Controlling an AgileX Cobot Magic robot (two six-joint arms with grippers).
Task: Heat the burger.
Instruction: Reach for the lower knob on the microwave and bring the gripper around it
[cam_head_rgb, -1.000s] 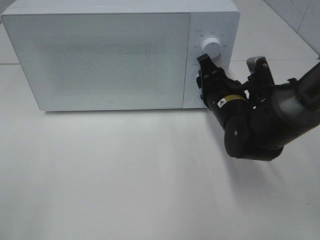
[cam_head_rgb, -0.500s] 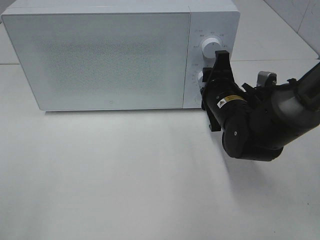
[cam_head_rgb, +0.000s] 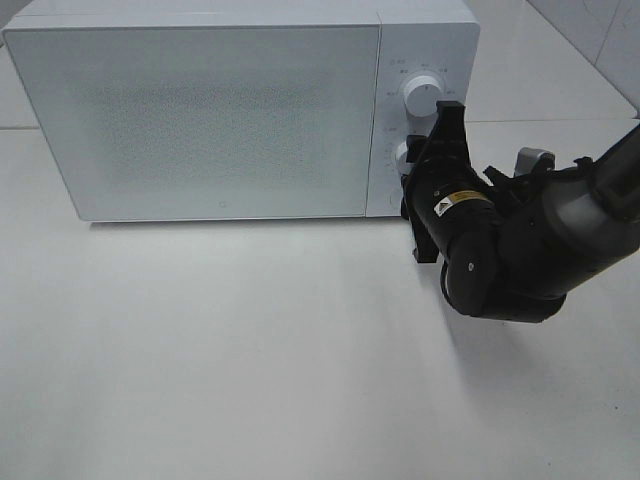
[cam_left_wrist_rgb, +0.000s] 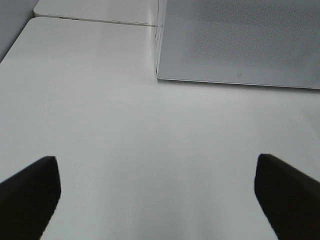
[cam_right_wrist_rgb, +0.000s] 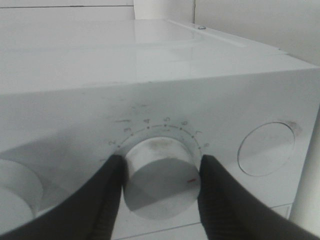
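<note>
While your right fingers (cam_right_wrist_rgb: 100, 200) clamp the stiff, smooth round white lower dial (cam_right_wrist_rgb: 160, 175) by its rim, it may slip; left fingers (cam_left_wrist_rgb: 30, 195) stand spread, burger unseen.

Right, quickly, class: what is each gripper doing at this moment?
Left gripper: open, holding nothing.
Right gripper: closed on the lower microwave knob.

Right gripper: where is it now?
The right gripper is at the right of the exterior high view, clamped on the microwave's lower knob, just below the upper knob.
</note>
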